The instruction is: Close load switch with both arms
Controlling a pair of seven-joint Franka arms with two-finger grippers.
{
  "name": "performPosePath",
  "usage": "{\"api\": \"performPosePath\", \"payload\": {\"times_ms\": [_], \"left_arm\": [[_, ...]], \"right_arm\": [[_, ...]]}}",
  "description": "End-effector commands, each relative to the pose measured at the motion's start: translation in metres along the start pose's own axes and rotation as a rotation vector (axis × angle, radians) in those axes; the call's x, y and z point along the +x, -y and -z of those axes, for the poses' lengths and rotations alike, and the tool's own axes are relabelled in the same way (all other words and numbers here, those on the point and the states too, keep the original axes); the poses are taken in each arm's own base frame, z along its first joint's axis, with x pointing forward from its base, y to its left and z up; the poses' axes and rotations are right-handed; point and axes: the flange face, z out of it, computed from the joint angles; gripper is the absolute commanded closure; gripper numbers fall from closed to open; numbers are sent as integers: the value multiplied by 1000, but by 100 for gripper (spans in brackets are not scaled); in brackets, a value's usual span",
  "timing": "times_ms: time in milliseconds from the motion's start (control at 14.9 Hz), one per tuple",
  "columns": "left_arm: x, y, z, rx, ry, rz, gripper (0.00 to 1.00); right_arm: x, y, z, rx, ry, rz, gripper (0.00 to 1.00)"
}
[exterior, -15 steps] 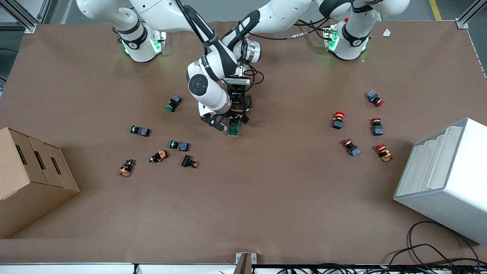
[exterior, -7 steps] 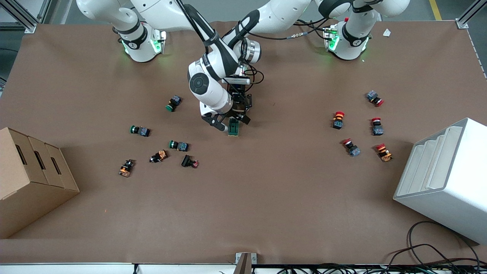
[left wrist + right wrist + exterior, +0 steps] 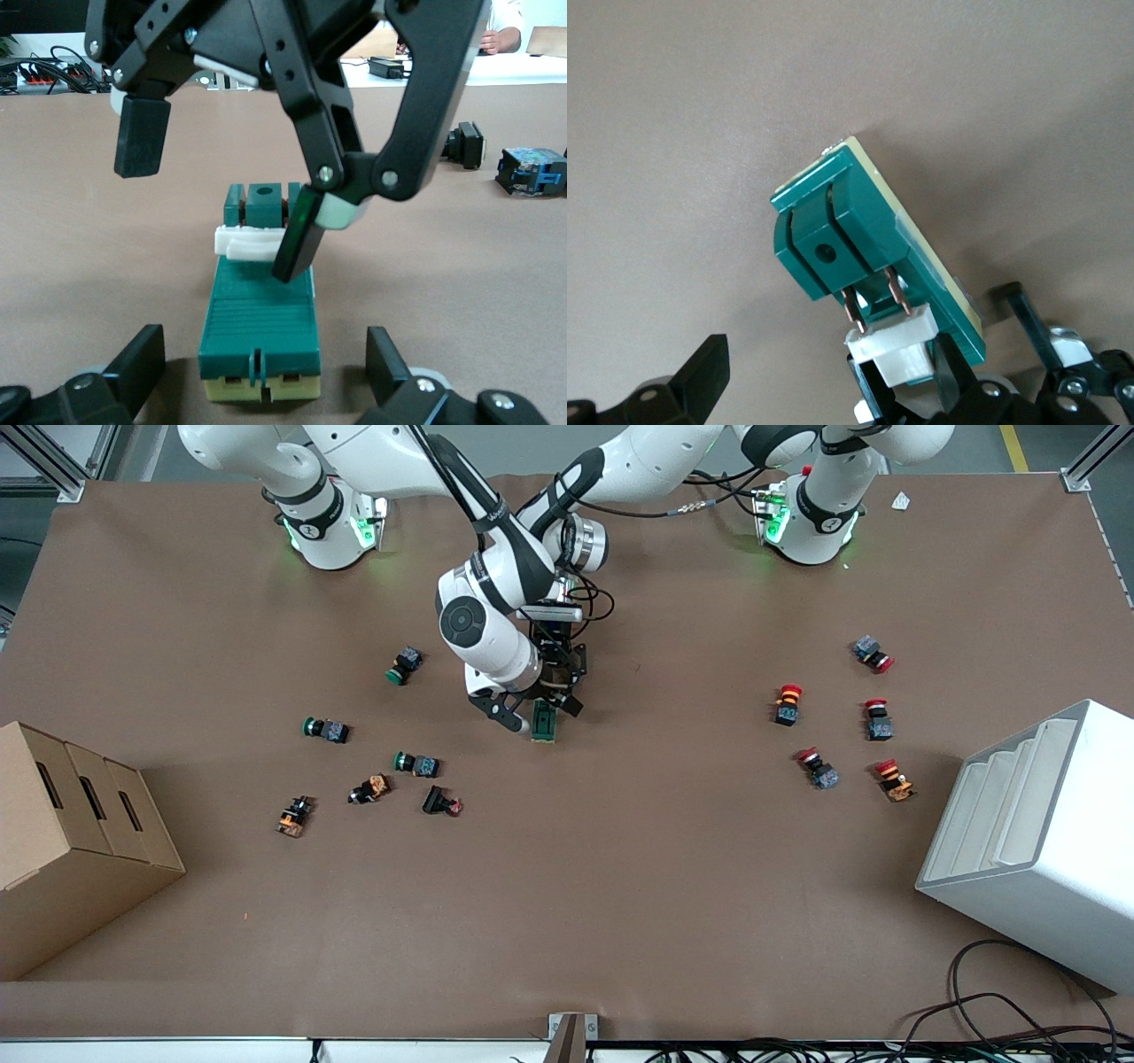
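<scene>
Load switch (image 3: pixel 544 721) flat on table (image 3: pixel 620 886), left gripper (image 3: pixel 266 376) spread astride its body to brace, right gripper (image 3: pixel 217 208) released, one fingertip (image 3: pixel 294 246) on white lever (image 3: pixel 251 242) to push it shut.

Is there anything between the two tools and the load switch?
Nothing visible. The right tool is at the load switch, one finger at its white lever. The left tool is open, a finger on each side of it.
</scene>
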Motion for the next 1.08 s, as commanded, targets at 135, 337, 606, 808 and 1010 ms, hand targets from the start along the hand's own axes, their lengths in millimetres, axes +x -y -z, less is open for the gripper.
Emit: {"api": "performPosePath", "payload": {"times_ms": [135,337,606,808,1010], "left_arm": [[-31,6,2,5,50,-28,0],[-29,6,2,11,36,-27,0],[-27,6,2,15,25,-30,0],[-28,8,1,24,31,-30,0],[-30,9,2,34,38,-31,0]], "right_arm": [[24,22,28,84,-17,-35,0],[31,27,35,99,-21,-42,0],[33,31,39,110,-26,-39,0],[36,31,37,107,-31,-35,0],[40,35,36,113,-38,-37,0]]}}
